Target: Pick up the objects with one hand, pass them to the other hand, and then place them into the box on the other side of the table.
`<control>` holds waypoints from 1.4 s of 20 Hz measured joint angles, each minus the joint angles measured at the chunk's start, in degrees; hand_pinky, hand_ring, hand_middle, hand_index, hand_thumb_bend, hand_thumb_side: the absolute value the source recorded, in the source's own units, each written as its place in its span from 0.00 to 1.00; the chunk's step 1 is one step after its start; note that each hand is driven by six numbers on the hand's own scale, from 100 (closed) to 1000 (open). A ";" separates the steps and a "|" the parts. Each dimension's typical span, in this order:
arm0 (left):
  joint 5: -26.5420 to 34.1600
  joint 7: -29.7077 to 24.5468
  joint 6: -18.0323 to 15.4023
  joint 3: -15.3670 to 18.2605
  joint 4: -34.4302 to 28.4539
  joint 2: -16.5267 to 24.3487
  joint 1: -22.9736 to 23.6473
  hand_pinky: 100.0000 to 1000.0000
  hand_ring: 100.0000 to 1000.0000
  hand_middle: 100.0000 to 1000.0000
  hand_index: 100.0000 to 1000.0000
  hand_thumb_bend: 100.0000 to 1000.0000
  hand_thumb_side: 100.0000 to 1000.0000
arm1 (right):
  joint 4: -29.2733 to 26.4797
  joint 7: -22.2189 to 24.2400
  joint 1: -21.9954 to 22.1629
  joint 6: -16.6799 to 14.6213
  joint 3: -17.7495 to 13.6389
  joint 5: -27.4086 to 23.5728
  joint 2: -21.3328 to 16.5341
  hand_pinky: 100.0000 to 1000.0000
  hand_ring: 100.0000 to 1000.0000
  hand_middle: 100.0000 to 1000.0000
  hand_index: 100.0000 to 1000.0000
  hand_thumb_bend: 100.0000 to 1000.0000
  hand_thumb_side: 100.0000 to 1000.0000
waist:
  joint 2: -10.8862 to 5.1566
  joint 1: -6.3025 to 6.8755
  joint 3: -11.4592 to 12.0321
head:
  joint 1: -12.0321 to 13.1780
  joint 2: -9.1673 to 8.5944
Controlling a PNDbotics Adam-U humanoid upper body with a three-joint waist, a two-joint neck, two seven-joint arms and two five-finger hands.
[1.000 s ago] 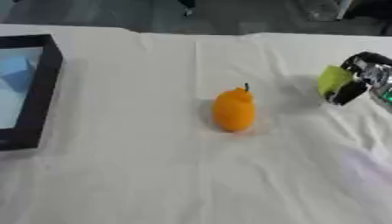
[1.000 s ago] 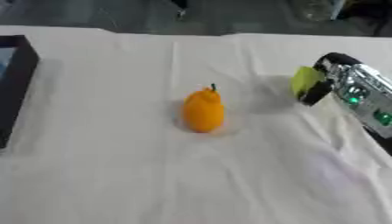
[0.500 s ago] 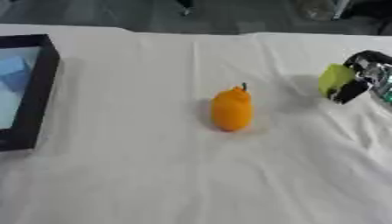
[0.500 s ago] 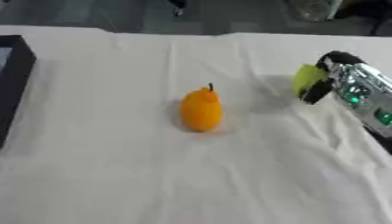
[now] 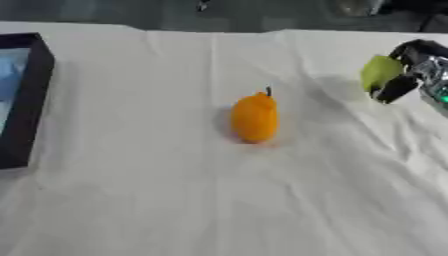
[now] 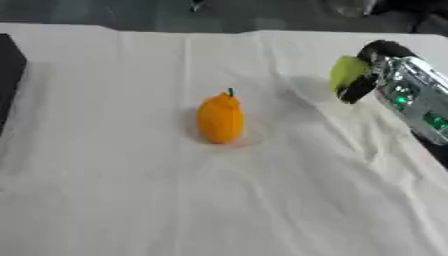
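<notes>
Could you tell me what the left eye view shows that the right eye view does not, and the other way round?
Only the left eye view shows the box's blue inside; the right eye view catches just a dark edge of it. The right eye view shows more of the right forearm with its green lights. Both show the orange fruit on the white cloth and the right hand curled round a green object.
</notes>
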 measured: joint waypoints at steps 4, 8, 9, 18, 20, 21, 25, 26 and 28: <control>0.41 -0.05 -0.19 0.38 0.00 0.54 0.39 1.00 0.83 0.85 0.72 0.00 0.78 | -1.32 -1.89 -3.67 0.08 0.36 2.07 3.41 0.83 0.76 0.60 0.63 0.00 0.00 | -0.04 0.87 -1.93 | -0.01 1.41; 0.58 0.29 -0.51 1.03 0.00 1.37 1.02 1.00 0.83 0.86 0.73 0.00 0.75 | -0.74 -4.97 -6.65 0.27 0.81 5.36 8.82 0.82 0.75 0.59 0.63 0.00 0.00 | -0.04 0.87 -3.61 | 0.17 2.67; 0.60 0.50 -0.58 1.20 0.00 1.63 1.14 1.00 0.83 0.86 0.73 0.00 0.74 | -0.46 -5.77 -6.98 0.32 1.07 6.23 10.19 0.82 0.75 0.59 0.62 0.00 0.00 | -0.04 0.87 -3.97 | 0.36 2.97; 0.59 3.28 -1.03 3.46 -0.01 3.60 3.73 1.00 0.83 0.86 0.73 0.00 0.70 | -1.59 -10.60 -5.49 0.56 0.98 12.00 19.63 0.80 0.72 0.57 0.60 0.00 0.00 | -0.04 0.95 -7.66 | 3.87 3.65; 0.59 3.83 -1.19 3.89 -0.02 3.99 4.30 1.00 0.83 0.86 0.73 0.00 0.70 | -2.34 -11.98 -4.72 0.57 0.18 12.84 21.61 0.78 0.69 0.57 0.59 0.00 0.00 | -0.26 1.19 -8.51 | 4.76 4.07; 0.59 4.04 -1.28 4.02 -0.02 4.12 4.61 1.00 0.83 0.86 0.73 0.00 0.69 | -2.86 -12.76 -4.28 0.57 -0.32 13.22 22.62 0.76 0.64 0.56 0.58 0.00 0.00 | -0.45 1.24 -8.90 | 5.13 4.18; 0.58 4.78 -1.63 4.57 -0.01 5.50 5.77 1.00 0.83 0.86 0.73 0.00 0.68 | -5.40 -16.13 -2.30 0.56 -1.22 14.83 26.65 0.77 0.65 0.56 0.58 0.00 0.00 | -1.75 1.26 -10.40 | 6.83 4.62; 0.58 4.88 -1.71 4.59 -0.01 5.82 5.96 1.00 0.83 0.86 0.73 0.00 0.67 | -5.97 -17.02 -1.90 0.57 -1.22 15.00 27.47 0.76 0.64 0.55 0.57 0.00 0.00 | -2.81 1.26 -10.57 | 7.24 4.61; 0.57 4.95 -1.82 4.65 0.00 6.41 6.02 1.00 0.83 0.86 0.73 0.00 0.66 | -7.20 -18.87 -1.15 0.59 -1.03 14.95 28.73 0.76 0.63 0.55 0.57 0.00 0.00 | -6.79 1.33 -10.78 | 7.96 4.54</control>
